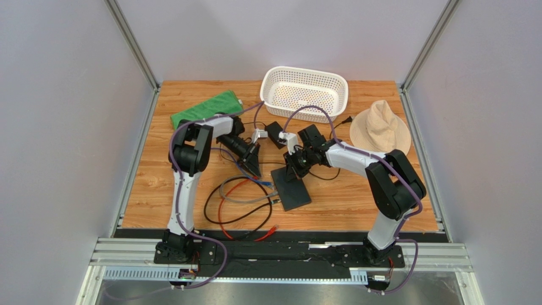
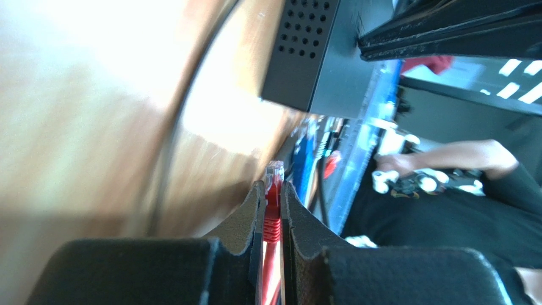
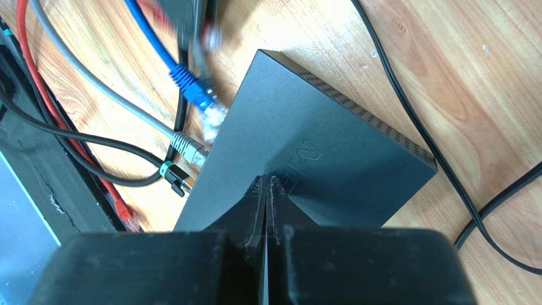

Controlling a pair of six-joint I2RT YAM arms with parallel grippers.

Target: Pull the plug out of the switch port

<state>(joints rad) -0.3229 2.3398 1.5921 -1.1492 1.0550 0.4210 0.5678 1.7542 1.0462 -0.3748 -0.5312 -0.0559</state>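
Note:
The switch (image 1: 291, 187) is a flat matte-black slab on the wooden table; it also shows in the right wrist view (image 3: 305, 152) and the left wrist view (image 2: 312, 57). My left gripper (image 1: 252, 166) is shut on a red plug (image 2: 274, 190), whose clear tip sticks out past the fingertips. The plug is held off the table, apart from the switch. My right gripper (image 3: 268, 181) is shut and empty, its tips resting on the switch's top (image 1: 294, 173). Blue (image 3: 197, 92), grey (image 3: 187, 147) and black (image 3: 177, 179) plugs meet the switch's left edge.
Red, black and grey cables (image 1: 238, 203) loop on the table left of the switch. A loose red plug end (image 3: 129, 218) lies near the front edge. A black power brick (image 1: 275, 133), a white basket (image 1: 304, 92), a green cloth (image 1: 207, 109) and a beige hat (image 1: 380, 127) sit behind.

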